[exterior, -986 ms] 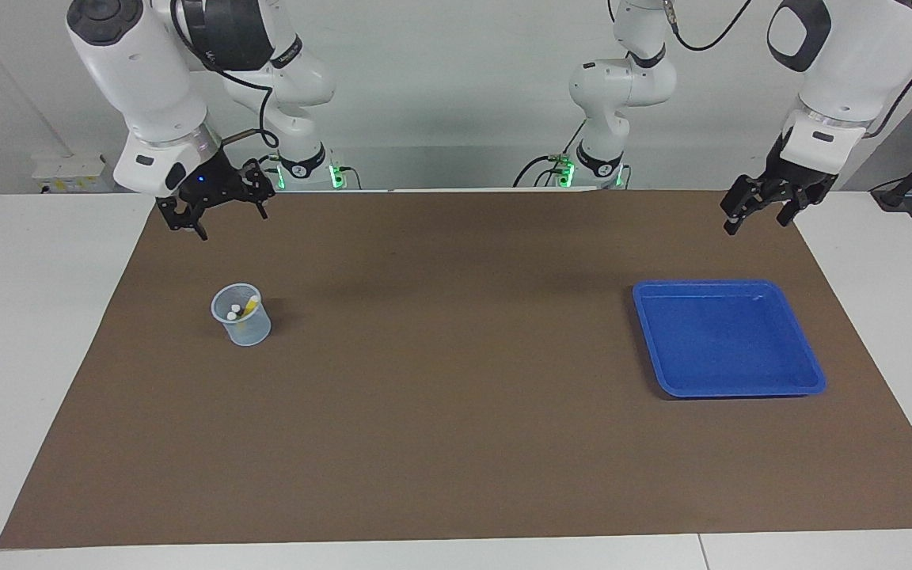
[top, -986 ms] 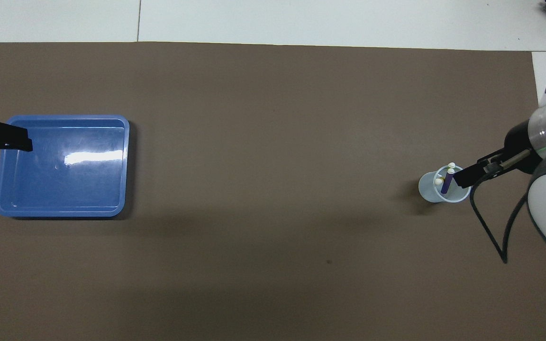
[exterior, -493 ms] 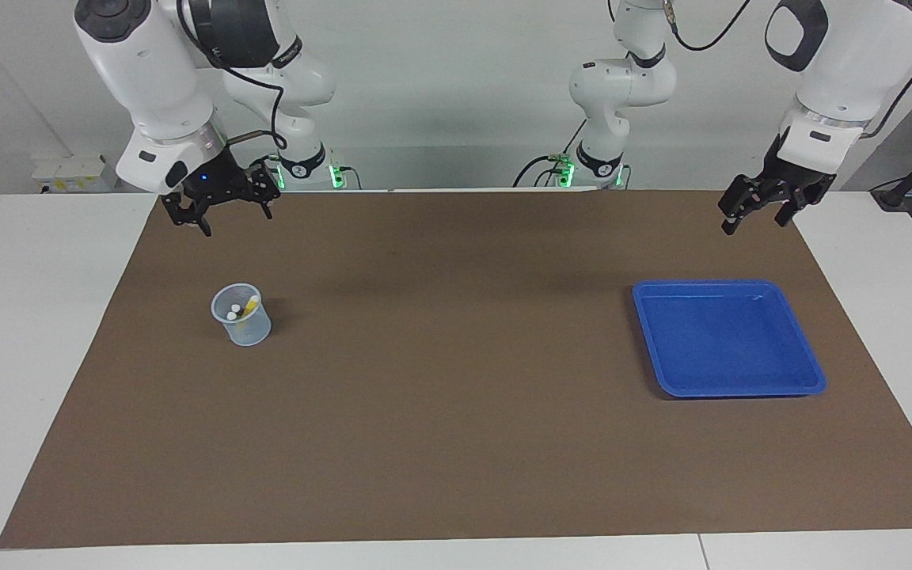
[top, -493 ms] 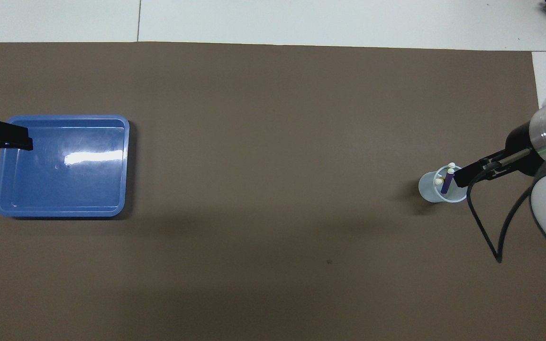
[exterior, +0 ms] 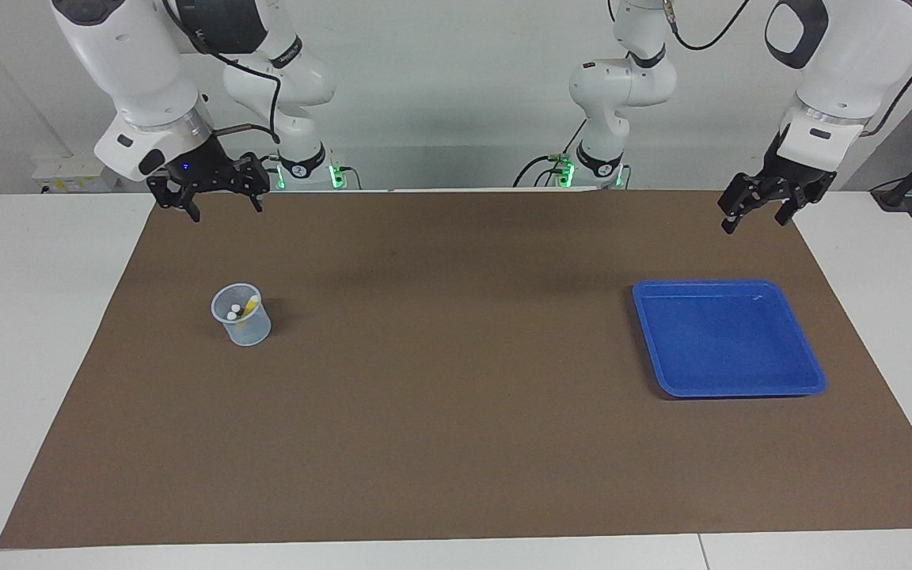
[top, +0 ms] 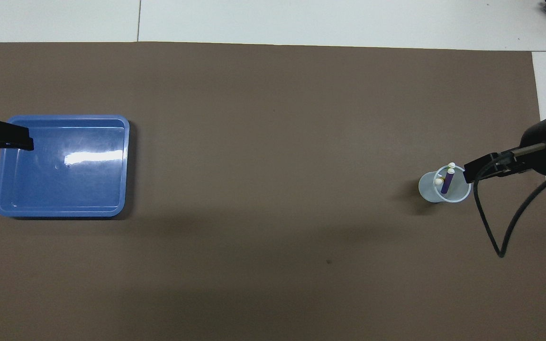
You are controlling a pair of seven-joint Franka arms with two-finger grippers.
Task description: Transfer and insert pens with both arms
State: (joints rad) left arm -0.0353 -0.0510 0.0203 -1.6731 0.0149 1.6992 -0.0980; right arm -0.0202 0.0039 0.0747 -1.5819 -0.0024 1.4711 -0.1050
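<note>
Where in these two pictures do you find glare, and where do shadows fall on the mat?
Overhead view: a white streak of glare lies on the floor of the shallow blue plastic tray; the clear plastic cup casts a small dark shadow beside it on the brown mat. Facing view: no glare on the tray; soft broad shadows darken the mat near the robots.

Pens (exterior: 241, 309) stood together, caps up, inside a small clear cup (exterior: 243, 328) toward the right arm's end of the brown mat. Purple pen (top: 447, 182) leaned in the cup, pale cap at its top. Yellow pen (exterior: 251, 305) showed only a short yellow stretch under its whitish cap. Third white cap (top: 438, 181) showed beside them; barrel colour could not be told. All three rested against the cup's rim, untouched, held by nothing.
</note>
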